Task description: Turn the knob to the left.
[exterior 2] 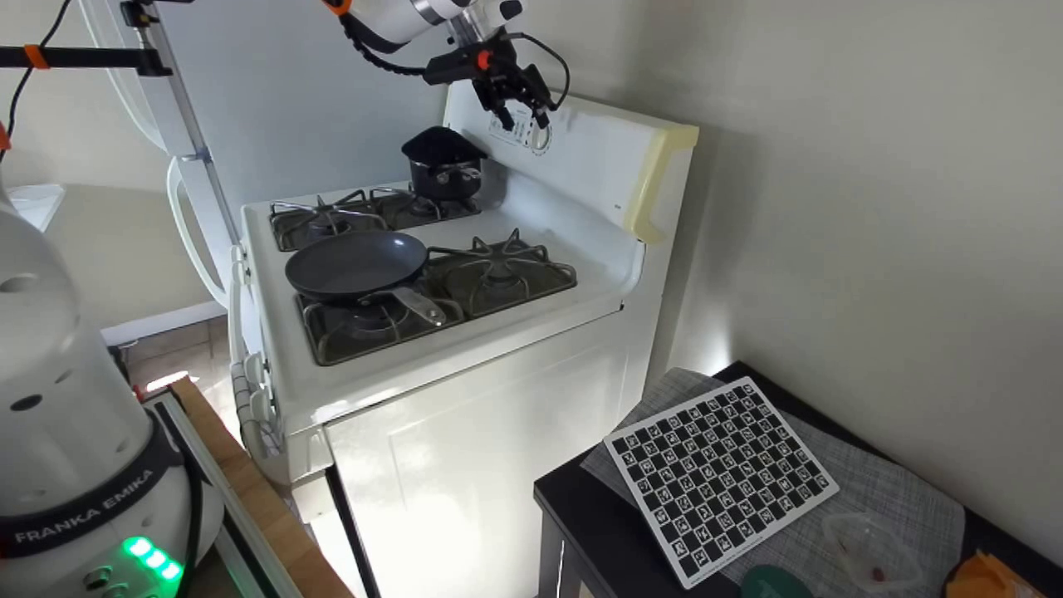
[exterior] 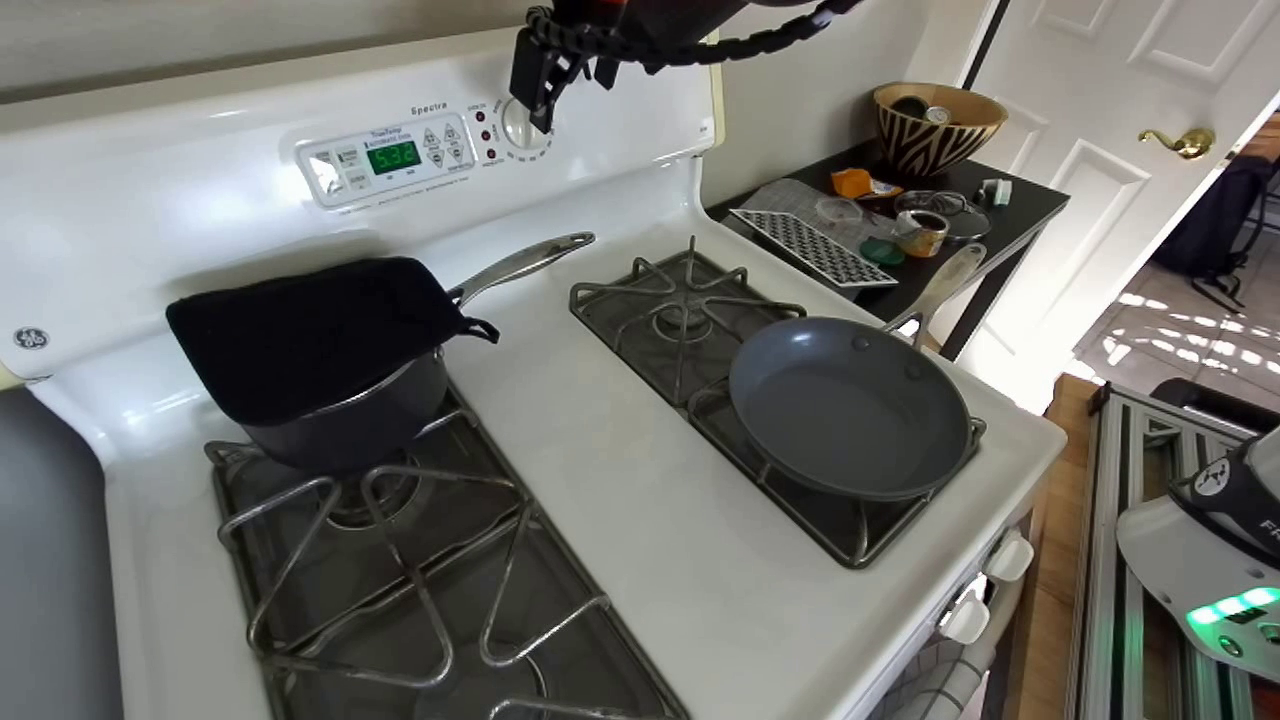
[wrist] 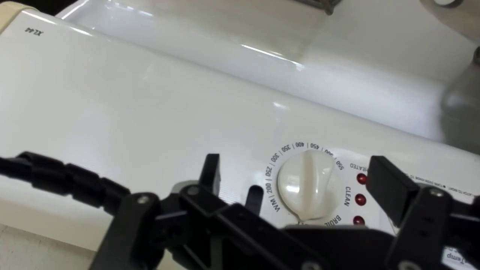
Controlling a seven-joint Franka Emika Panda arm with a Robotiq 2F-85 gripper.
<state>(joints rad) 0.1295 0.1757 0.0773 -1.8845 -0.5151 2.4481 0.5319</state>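
The knob (wrist: pixel 307 183) is a round cream-white oven dial with a raised grip bar, on the stove's back panel. In the wrist view its pointed end faces the lower edge, near a label partly hidden by the gripper. The knob also shows in both exterior views (exterior: pixel 517 126) (exterior 2: pixel 542 138), partly behind the gripper. My gripper (wrist: pixel 295 163) is open and empty. In the wrist view its black fingers stand on either side of the knob, with gaps between. The gripper is in front of the panel in both exterior views (exterior: pixel 577 98) (exterior 2: pixel 525 123).
The back panel (exterior: pixel 620 130) has a green clock display (exterior: pixel 394 157) and red lights (wrist: pixel 360 199) beside the knob. A pot (exterior: pixel 350 420) under a black cloth (exterior: pixel 310 330) and a grey pan (exterior: pixel 850 410) stand on the burners. A dark side table (exterior 2: pixel 573 498) holds a checkered board (exterior 2: pixel 722 477).
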